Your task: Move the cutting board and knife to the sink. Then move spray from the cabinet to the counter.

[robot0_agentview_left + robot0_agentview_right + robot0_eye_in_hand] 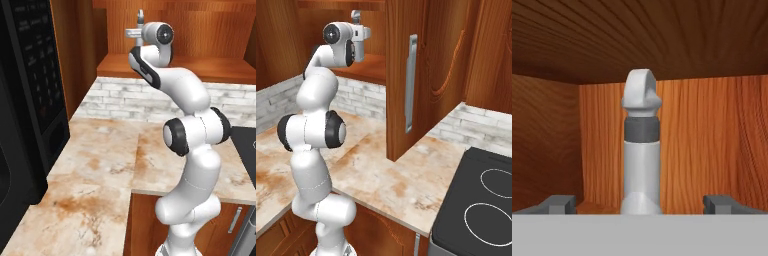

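The base of the spray (641,150) is cut off at the bottom of the hand view, so where it meets the shelf cannot be seen. In the left base view, just its head (140,16) pokes up behind the arm's uppermost joint; in the right base view the same small grey top (356,16) shows above the wrist. The bottle stands upright inside the cabinet (712,140), its trigger head close under the cabinet's wooden ceiling, with the back wall behind it and a side wall to the left in the hand view.

The hand (641,204) is spread wide — its two dark fingertips (559,203) rise far apart at the lower edge, with the bottle centred between them and touching neither. From the base cameras the hand itself is largely hidden behind the wrist, so its fingers are hard to make out there.

In the right base view an open cabinet door (421,75) with a long metal handle (411,85) hangs just beside the arm, blocking the view of the wall behind it. A black microwave (27,100) fills the left side of the left base view, and a dark stovetop (481,210) with ring markings sits at the lower right of the other.

Below, the counter (100,165) runs in an L — beige stone with rusty blotches — backed by pale grey brick tiles (130,97), with wooden lower doors beneath.
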You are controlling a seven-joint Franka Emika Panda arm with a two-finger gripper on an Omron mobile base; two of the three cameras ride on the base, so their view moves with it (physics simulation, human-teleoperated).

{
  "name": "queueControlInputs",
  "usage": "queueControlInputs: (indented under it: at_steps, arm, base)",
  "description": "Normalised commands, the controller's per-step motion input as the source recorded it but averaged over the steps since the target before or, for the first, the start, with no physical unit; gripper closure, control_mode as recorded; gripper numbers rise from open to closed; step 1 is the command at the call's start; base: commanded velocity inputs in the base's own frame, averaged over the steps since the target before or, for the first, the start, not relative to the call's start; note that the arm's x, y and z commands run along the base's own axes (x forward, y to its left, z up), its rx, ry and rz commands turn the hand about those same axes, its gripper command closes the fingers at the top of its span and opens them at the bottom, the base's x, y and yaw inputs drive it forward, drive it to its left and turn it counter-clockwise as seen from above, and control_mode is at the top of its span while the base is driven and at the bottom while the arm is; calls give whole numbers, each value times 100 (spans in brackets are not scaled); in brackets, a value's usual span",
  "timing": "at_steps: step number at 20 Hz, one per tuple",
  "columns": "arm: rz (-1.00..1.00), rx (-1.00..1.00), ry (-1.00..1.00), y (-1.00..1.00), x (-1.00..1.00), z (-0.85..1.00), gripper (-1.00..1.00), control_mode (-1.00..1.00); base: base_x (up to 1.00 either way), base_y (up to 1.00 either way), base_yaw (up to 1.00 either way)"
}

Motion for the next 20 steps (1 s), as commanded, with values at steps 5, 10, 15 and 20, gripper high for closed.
queueControlInputs:
  at_steps: [5,10,15,20]
  arm:
    - [0,0,0,1,16,0,-100,-100]
    - [0,0,0,0,16,0,-100,-100]
    - [0,0,0,0,19,-1,-100,-100]
    - [0,0,0,0,19,0,-100,-100]
  base:
    - [0,0,0]
    - [0,0,0]
    - [0,0,0]
    - [0,0,0]
